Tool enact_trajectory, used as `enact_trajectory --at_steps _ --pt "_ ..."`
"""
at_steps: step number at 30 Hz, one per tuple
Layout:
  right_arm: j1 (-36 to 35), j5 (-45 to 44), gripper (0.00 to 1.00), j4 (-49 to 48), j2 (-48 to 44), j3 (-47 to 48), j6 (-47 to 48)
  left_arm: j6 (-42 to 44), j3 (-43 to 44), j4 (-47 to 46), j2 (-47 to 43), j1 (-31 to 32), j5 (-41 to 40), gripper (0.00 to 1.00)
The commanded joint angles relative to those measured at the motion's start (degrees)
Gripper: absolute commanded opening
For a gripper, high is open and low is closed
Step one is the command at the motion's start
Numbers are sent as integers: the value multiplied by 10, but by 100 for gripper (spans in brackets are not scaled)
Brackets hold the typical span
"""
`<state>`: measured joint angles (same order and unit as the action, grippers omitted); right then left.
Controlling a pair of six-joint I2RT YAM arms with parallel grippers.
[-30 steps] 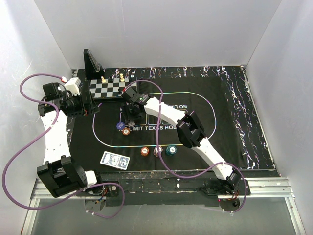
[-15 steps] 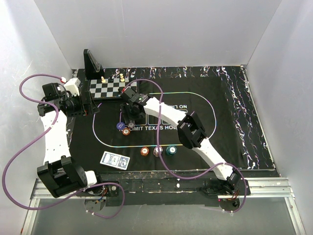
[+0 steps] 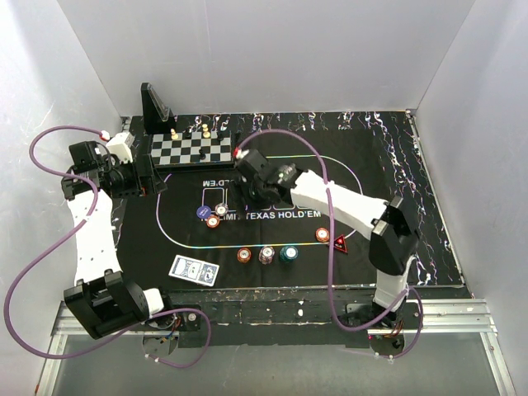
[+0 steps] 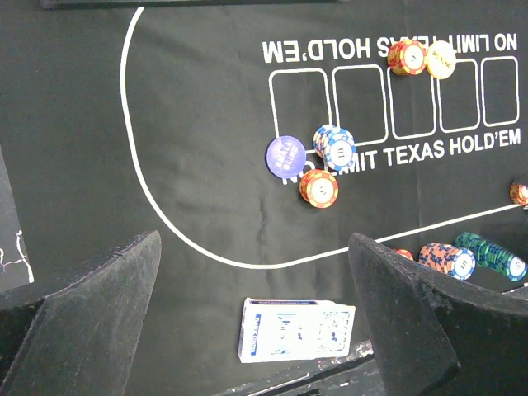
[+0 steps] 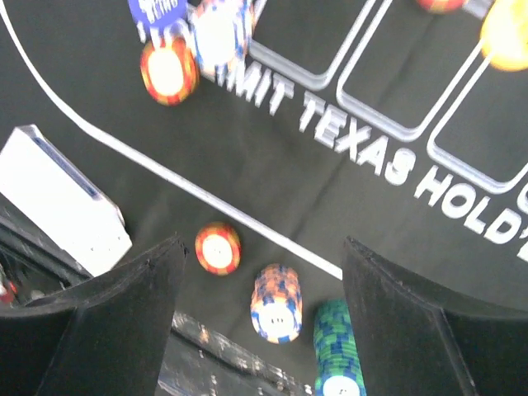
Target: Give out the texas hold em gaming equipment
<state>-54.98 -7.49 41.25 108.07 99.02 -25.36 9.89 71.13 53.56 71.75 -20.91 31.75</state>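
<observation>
Now the right gripper (image 5: 262, 247) has spread wide and empty, backing off the blue-white chip stack (image 3: 221, 209) beside the orange stack (image 3: 213, 221). That placement looks finished.

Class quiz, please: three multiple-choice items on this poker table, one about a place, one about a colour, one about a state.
1. Where on the mat is the card deck?
A) centre
B) near edge
C) far edge

2. What colour is the triangular marker?
A) red
B) green
C) yellow

3. How is the right hand?
A) shut on a chip
B) gripping the deck
C) open and empty

Answers:
1 B, it lies flat by the near edge in the top view.
2 A, it shows red in the top view.
3 C, its fingers stand wide apart with chip stacks on the mat seen between them.
</observation>
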Motion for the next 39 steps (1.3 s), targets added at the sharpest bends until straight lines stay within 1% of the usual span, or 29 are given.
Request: enact_trajectory --at_steps 1,4,7,20,29,39 --pt "-36 -3 83 -50 -63 -147 -1 0 12 5 -23 -4 6 98" --pt "-50 -3 84 -57 -85 -204 -3 -3 8 2 -20 -5 10 98" --pt "-60 -4 84 -64 -87 -223 -2 -7 12 5 -19 -5 13 98" --pt "-73 -1 85 -62 -61 -235 4 -6 16 7 -20 -4 8 98" --pt "-84 -17 82 -50 -52 -241 0 -4 13 6 -19 -4 8 98" --pt "-86 -14 77 -47 -32 -244 -4 -3 14 6 -20 -4 5 98"
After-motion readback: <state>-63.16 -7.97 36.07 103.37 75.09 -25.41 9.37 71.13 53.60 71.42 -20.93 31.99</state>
